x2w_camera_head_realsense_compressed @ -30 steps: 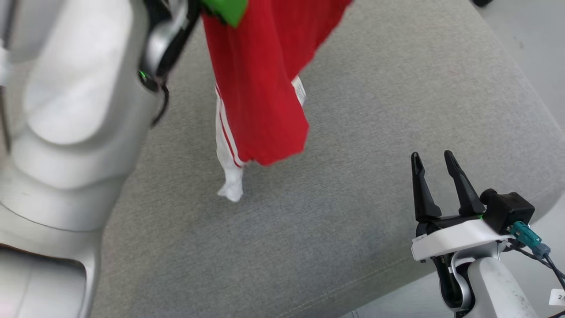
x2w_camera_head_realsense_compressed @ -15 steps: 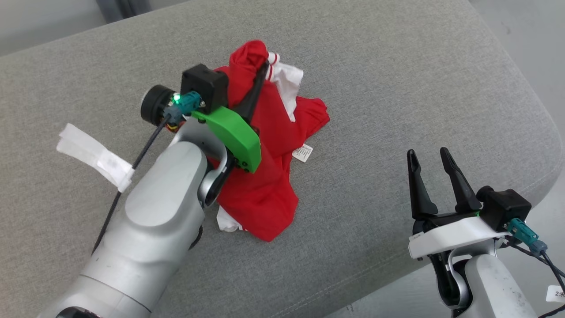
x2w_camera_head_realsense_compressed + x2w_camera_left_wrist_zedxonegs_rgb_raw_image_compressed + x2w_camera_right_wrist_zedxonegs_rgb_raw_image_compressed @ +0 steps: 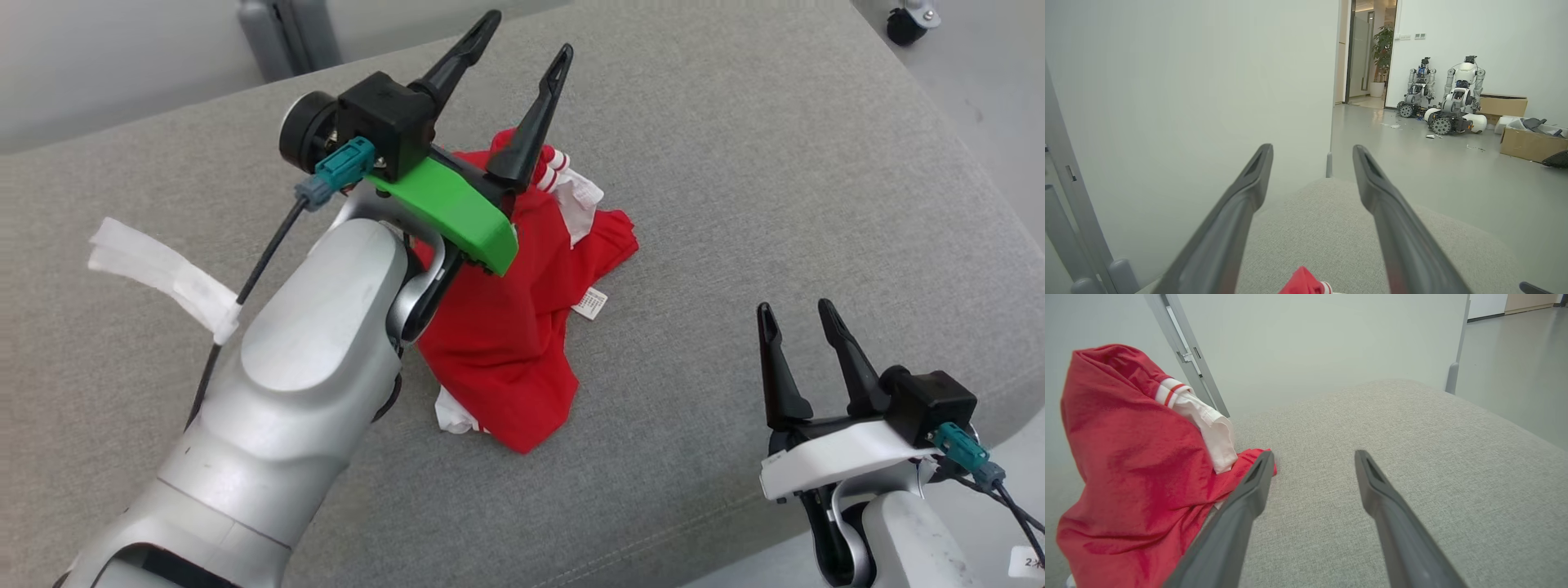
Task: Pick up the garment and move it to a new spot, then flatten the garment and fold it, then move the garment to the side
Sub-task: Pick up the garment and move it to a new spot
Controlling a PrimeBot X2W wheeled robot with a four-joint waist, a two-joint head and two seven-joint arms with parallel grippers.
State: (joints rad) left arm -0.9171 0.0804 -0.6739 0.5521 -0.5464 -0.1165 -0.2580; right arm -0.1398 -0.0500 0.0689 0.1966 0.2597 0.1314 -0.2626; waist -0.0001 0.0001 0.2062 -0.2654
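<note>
The crumpled red-and-white jersey garment [image 3: 514, 351] lies heaped at centre frame on the grey upholstered cushion [image 3: 735, 163]. Our left claw [image 3: 529, 33] gapes empty just above it, and our right claw [image 3: 795, 306] (lower right) is open too. In flattening we could pinch doubled layers and drag the heap tighter.

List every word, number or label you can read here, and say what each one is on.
"2", then a mark cut off by the frame edge: on the white tag in the head view's lower right corner.
Care label on the red garment: printed, too small to read.
Wall plates in the left wrist view: too small to read.
</note>
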